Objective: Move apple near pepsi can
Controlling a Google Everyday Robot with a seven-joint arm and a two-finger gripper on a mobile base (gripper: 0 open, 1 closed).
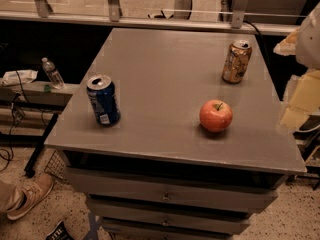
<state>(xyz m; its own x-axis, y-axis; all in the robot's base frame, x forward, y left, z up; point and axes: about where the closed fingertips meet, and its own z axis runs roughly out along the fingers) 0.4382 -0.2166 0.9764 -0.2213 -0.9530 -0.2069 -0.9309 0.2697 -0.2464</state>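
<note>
**tinbot:** so where's everything sitting? gripper?

**rae_k:** gripper's in shot at the right edge, can't tell how it's set. apple [216,115] sits front-right on the table [165,54], pepsi can [103,100] upright by the front-left edge, well apart. Bare table between them, so I'd guess a straight leftward carry. gold can [236,61] is behind the apple, out of the way. Don't overshoot that left edge.

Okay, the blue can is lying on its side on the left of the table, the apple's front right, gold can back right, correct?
Not quite: the camera view shows the blue can standing upright, not on its side. The rest holds: it is on the left of the table, apple front right, gold can back right. The gripper is in view at the right edge.
</note>
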